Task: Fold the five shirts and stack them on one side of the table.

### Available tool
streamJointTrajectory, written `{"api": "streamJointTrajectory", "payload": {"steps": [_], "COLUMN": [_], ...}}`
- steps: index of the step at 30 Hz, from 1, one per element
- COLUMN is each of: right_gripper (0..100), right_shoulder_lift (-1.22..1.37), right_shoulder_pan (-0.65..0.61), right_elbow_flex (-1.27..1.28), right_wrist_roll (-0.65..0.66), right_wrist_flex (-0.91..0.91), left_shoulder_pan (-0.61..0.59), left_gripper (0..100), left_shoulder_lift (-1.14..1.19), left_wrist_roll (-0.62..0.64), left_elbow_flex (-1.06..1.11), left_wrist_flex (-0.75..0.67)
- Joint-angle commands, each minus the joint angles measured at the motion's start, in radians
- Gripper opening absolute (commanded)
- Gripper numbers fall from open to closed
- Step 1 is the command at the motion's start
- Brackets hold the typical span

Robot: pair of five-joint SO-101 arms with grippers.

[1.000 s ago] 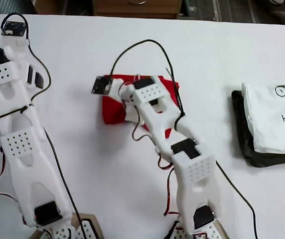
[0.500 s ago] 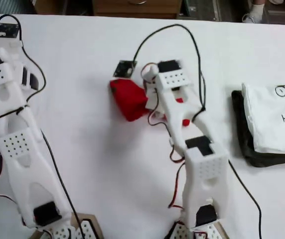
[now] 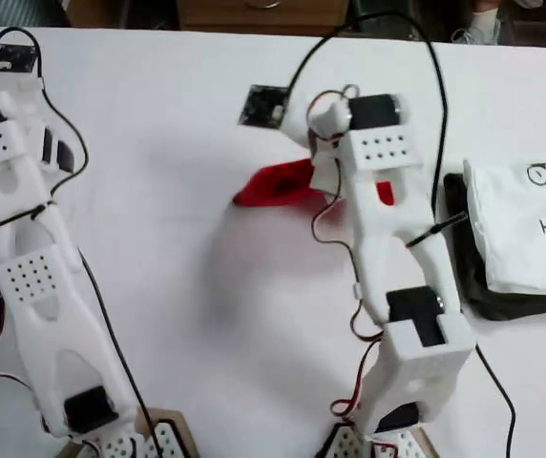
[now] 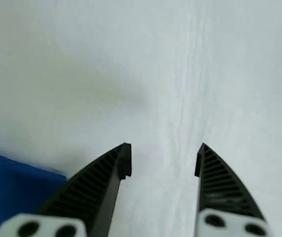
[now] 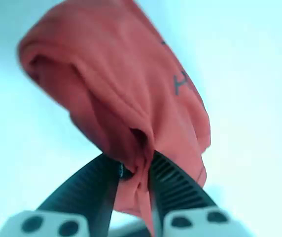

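Right gripper [image 5: 136, 165] is clamped on the red shirt [image 3: 278, 183], with both fingers pinching a thick wad of cloth between them.

Shirt is bunched up, not flat. From the wrist cam it's a lumpy bundle [image 5: 116, 84] with a rolled edge, deep creases running into the pinch and a bit of dark print on one face. From above it's a tapering red lobe sticking out from under the right wrist toward the left arm. A small red patch [image 3: 385, 191] shows on the other side of the wrist.

The shirt is mid-table, toward the far half, between the left arm and the stack and closer to the stack. A soft shadow lies on the table [image 3: 206, 334] next to it. Can't tell whether the low end touches the surface.

Stack at the right edge is a white shirt [image 3: 526, 229] with a black line print, folded, on top of a dark shirt [image 3: 469, 262].

Left gripper [image 4: 163, 158] is open with nothing in it, over bare table, with a blue thing [image 4: 13, 182] just beside it.
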Motion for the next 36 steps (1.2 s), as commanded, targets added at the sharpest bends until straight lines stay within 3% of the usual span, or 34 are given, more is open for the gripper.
{"api": "streamJointTrajectory", "payload": {"steps": [1,16,36], "right_gripper": [2.0,2.0,1.9], "right_shoulder_lift": [-0.079,-0.081,-0.073], "right_shoulder_pan": [0.064,0.249,0.674], "right_elbow_flex": [-0.078,-0.399,-0.585], "right_wrist_roll": [-0.002,-0.029,-0.021], "right_wrist_flex": [-0.004,0.047,-0.074], "left_shoulder_pan": [0.014,0.08,0.092], "left_gripper": [23,23,23], "left_shoulder_lift": [-0.071,-0.071,-0.069], "left_wrist_roll": [-0.006,-0.006,-0.006], "left_elbow_flex": [-0.039,-0.038,-0.03], "left_wrist_flex": [0.009,0.014,0.017]}}
